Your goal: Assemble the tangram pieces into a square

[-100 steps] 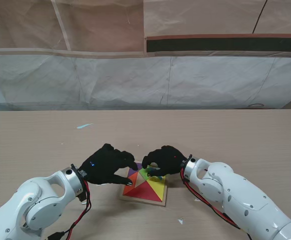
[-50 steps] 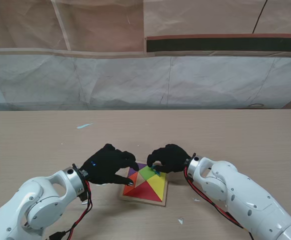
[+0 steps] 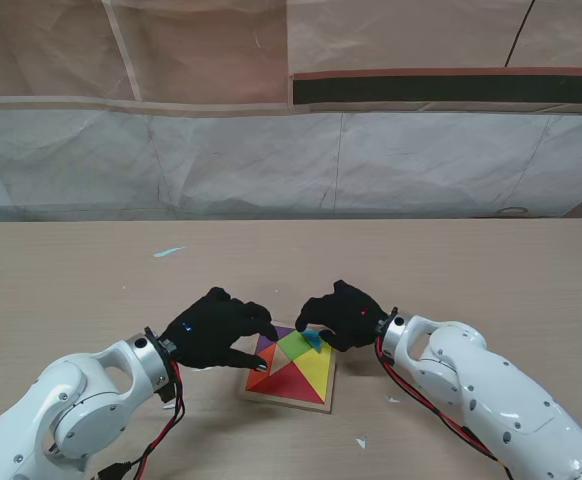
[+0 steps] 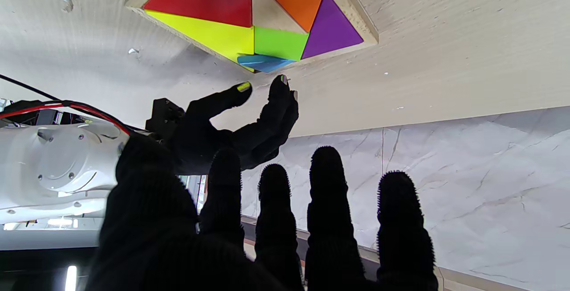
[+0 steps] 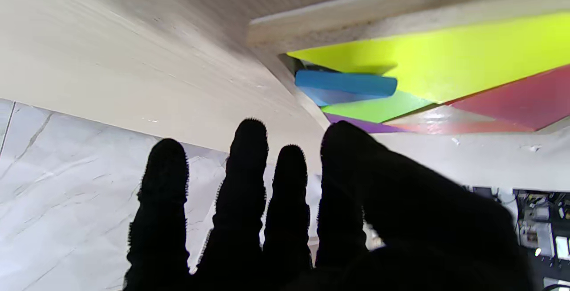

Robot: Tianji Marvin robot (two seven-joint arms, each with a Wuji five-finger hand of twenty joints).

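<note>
A wooden tray (image 3: 289, 399) lies on the table near me, holding red, yellow, green, orange and purple tangram pieces. A small blue piece (image 3: 314, 341) (image 4: 262, 62) (image 5: 345, 84) sits tilted at the tray's far right corner, one edge raised, not flat in its slot. My right hand (image 3: 343, 315) (image 4: 231, 126) hovers at that corner, open, fingers apart from the blue piece. My left hand (image 3: 214, 331) rests at the tray's left edge, open, one finger above the orange piece (image 3: 257, 365). Bare wood (image 4: 271, 12) shows between the pieces.
A pale blue scrap (image 3: 168, 252) lies far left on the table. Small white specks (image 3: 362, 441) lie near the front. A white sheet-covered wall (image 3: 291, 160) stands behind the table.
My right hand has drawn back a little to the right, partly uncovering the blue piece left tilted at the corner. My left hand has stayed put.
</note>
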